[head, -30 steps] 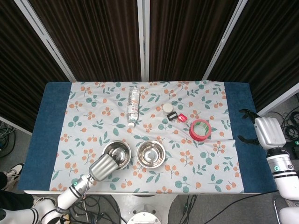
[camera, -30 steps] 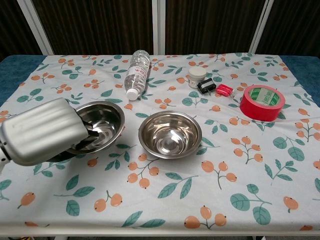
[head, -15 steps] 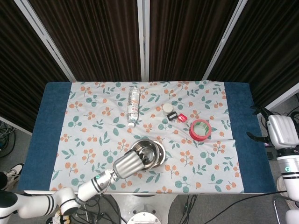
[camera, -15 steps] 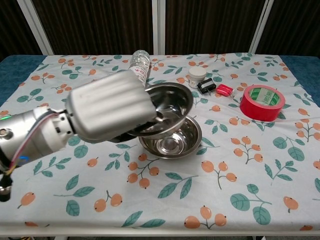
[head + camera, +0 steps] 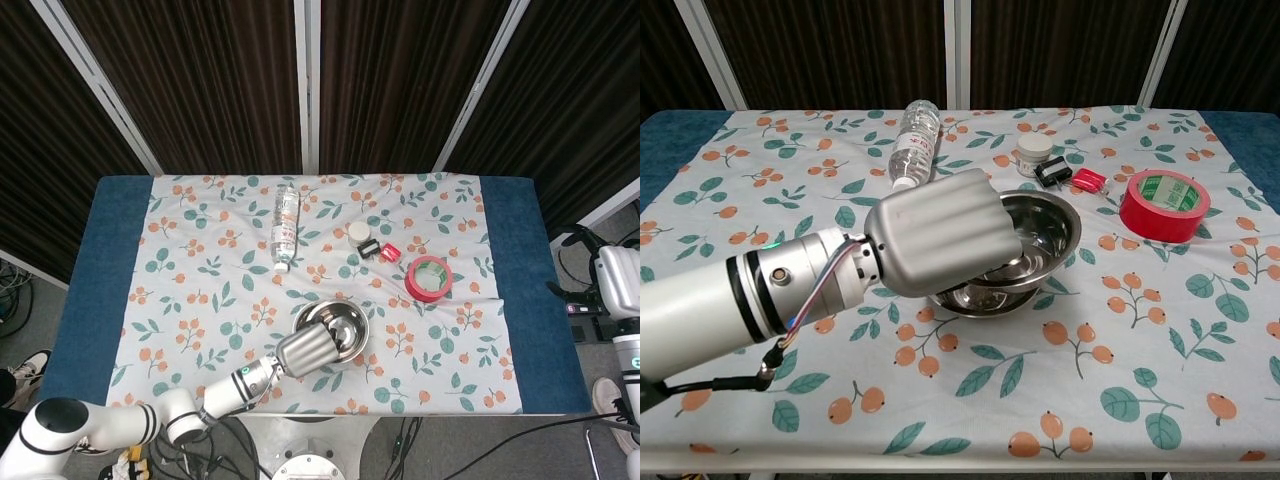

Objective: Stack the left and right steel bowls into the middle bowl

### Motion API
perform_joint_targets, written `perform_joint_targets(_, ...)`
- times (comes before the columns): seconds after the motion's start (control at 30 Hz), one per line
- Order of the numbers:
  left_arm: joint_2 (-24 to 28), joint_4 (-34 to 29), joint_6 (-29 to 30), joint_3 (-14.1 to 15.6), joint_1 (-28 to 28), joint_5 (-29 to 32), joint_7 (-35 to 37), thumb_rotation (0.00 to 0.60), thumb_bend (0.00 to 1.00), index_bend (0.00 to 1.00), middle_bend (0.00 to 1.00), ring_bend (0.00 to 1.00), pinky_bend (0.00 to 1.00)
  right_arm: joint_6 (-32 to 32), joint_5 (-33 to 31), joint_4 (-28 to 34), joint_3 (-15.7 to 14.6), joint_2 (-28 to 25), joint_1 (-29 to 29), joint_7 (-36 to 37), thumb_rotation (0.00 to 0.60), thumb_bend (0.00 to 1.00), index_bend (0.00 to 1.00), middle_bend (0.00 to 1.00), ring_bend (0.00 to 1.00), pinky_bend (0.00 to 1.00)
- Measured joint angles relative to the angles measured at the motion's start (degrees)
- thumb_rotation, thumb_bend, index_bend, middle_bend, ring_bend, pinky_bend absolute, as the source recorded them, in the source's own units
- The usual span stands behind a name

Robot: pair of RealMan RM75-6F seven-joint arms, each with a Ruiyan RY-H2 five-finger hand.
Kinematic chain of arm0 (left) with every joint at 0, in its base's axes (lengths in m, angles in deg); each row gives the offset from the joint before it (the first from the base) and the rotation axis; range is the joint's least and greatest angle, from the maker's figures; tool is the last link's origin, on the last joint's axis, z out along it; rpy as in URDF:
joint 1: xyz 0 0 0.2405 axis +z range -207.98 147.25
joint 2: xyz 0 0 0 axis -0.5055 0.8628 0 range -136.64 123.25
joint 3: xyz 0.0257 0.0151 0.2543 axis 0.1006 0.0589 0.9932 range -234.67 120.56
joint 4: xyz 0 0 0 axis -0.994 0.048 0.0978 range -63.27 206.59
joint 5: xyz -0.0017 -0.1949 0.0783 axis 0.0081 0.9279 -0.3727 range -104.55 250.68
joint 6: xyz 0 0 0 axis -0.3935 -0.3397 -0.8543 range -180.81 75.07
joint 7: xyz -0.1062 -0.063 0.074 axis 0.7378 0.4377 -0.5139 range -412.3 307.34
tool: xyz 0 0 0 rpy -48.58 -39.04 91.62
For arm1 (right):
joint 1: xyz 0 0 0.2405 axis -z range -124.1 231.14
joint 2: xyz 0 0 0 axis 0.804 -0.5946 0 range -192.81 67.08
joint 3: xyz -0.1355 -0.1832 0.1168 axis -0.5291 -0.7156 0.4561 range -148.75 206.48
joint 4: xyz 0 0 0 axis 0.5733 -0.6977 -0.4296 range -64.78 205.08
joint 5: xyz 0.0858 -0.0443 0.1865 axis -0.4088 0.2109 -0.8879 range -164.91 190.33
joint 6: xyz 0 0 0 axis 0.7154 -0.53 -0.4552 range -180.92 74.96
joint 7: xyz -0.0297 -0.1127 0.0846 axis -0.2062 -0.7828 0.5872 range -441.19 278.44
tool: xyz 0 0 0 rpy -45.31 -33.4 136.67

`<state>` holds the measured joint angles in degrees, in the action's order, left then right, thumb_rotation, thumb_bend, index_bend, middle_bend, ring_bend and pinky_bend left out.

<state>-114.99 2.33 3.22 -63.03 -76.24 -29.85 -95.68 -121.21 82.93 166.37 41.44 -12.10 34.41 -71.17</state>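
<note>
My left hand (image 5: 940, 235) grips a steel bowl (image 5: 1042, 228) by its near rim and holds it tilted, partly down inside the middle steel bowl (image 5: 980, 298), whose lower rim shows beneath it. From the head view the held bowl (image 5: 342, 327) covers most of the middle bowl, with the left hand (image 5: 305, 350) at its front left edge. No other bowl is visible on the cloth. My right hand (image 5: 618, 282) hangs off the table's right side with its fingers apart and nothing in it.
A water bottle (image 5: 914, 144) lies at the back centre. A white jar (image 5: 1034, 153), a black clip (image 5: 1052, 173) and a small red item (image 5: 1089, 180) sit behind the bowls. A red tape roll (image 5: 1163, 204) lies to the right.
My left hand lifted the left bowl off the cloth, carried it right and lowered it onto the middle bowl. My right hand drew away to the right, off the table.
</note>
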Motion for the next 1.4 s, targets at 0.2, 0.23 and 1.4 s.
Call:
perform_joint_targets(0.2,2.7,-0.8,-0.2,1.9,-0.3,0.1,0.3,0.6,0.17,0.38,0.58,0.69,0.81,0.3,0.3,-0.6,0.0,0.3,0.1,0.6,0.6,0.07,0.25,0.36,0.8,0.8)
perform_joint_targets(0.23,3.6,-1.6,-0.2,2.2,0.0,0.4,0.2,0.6,0.16,0.36,0.57,0.68,0.8,0.3,0.4,-0.5,-0.1,0.4,0.2,0.5,0.6,0.07,0.25,0.36,0.8,0.8)
perform_joint_targets(1.4,27.4,-8.7,27.1,3.8,30.6,19.9,32.2,0.6,0.02,0.19,0.18,0.14,0.23,-12.4,12.4,-10.3,-8.4,18.0,6.5,-13.8,0.6,0.07,0.11,0.09,0.0,0.0)
